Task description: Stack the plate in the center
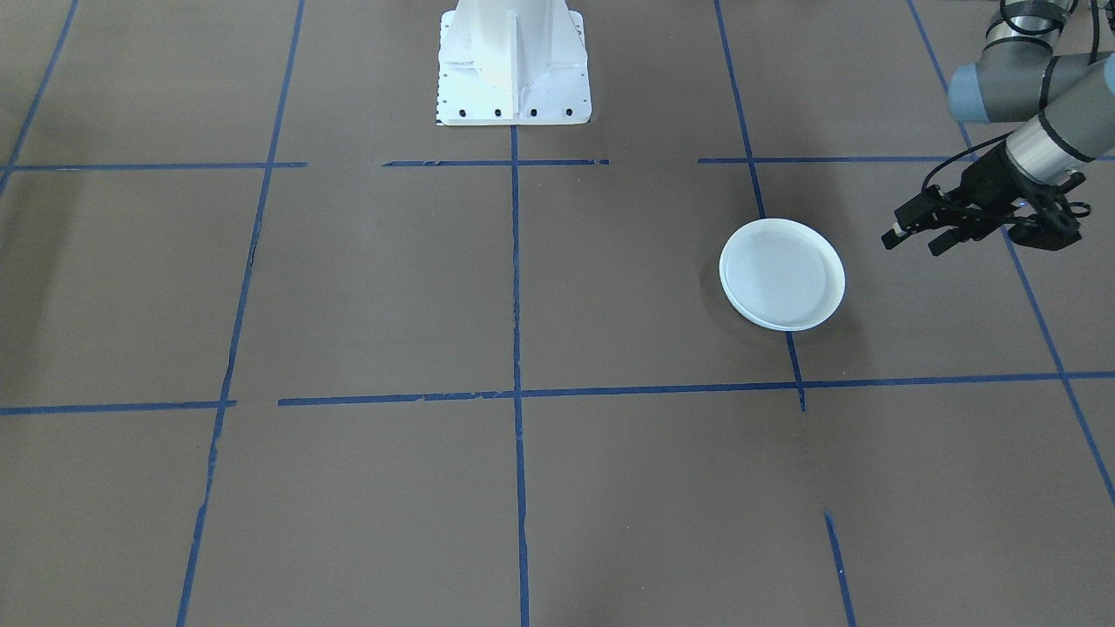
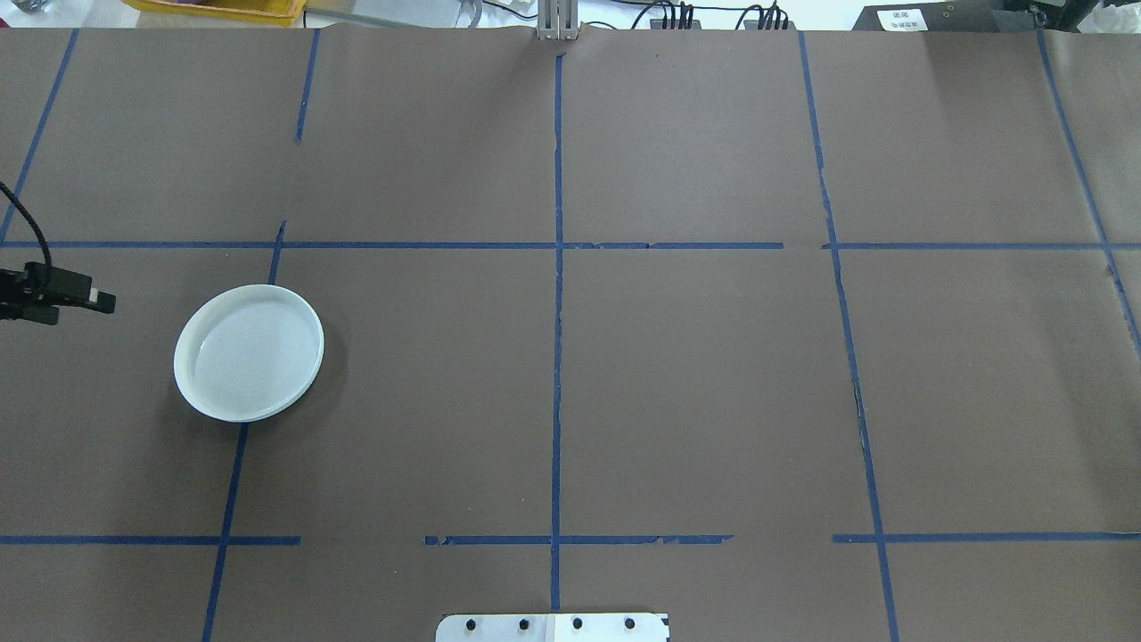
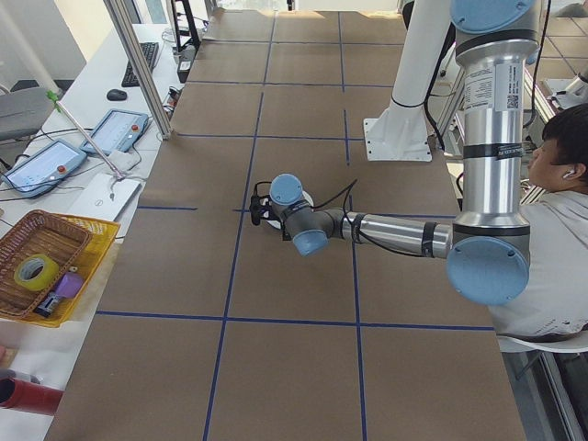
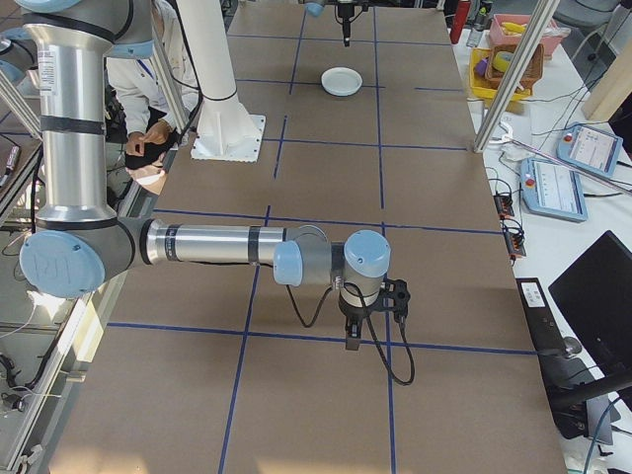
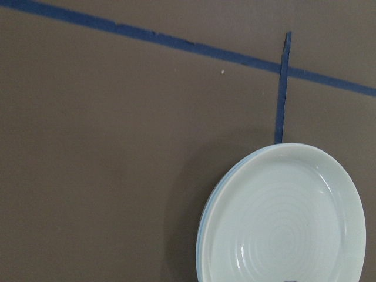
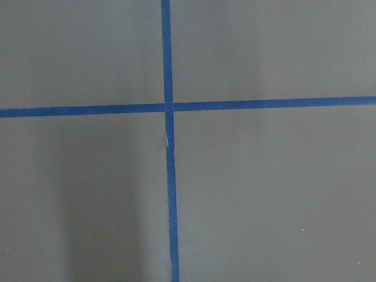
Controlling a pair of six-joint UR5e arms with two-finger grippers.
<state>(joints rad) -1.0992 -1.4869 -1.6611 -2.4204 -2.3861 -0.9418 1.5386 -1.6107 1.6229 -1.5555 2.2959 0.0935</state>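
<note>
A stack of pale plates (image 1: pixel 782 274) (image 2: pixel 249 352) (image 4: pixel 342 81) lies flat on the brown table, on the robot's left side. In the left wrist view the top plate (image 5: pixel 288 217) is pale blue-grey with faint rings, and a bluish rim (image 5: pixel 201 238) of a plate under it shows at its edge. My left gripper (image 1: pixel 913 242) (image 2: pixel 89 303) hovers open and empty beside the stack, on its outer side, apart from it. My right gripper (image 4: pixel 351 341) shows only in the exterior right view, well above a tape crossing far from the plates; I cannot tell its state.
The white robot base (image 1: pixel 514 70) (image 2: pixel 553 627) stands at the table's middle edge. Blue tape lines grid the brown surface. A seated person (image 3: pixel 560 156) is beside the base. A yellow tray with a basket (image 3: pixel 50 266) and tablets (image 3: pixel 115 131) lie off the table.
</note>
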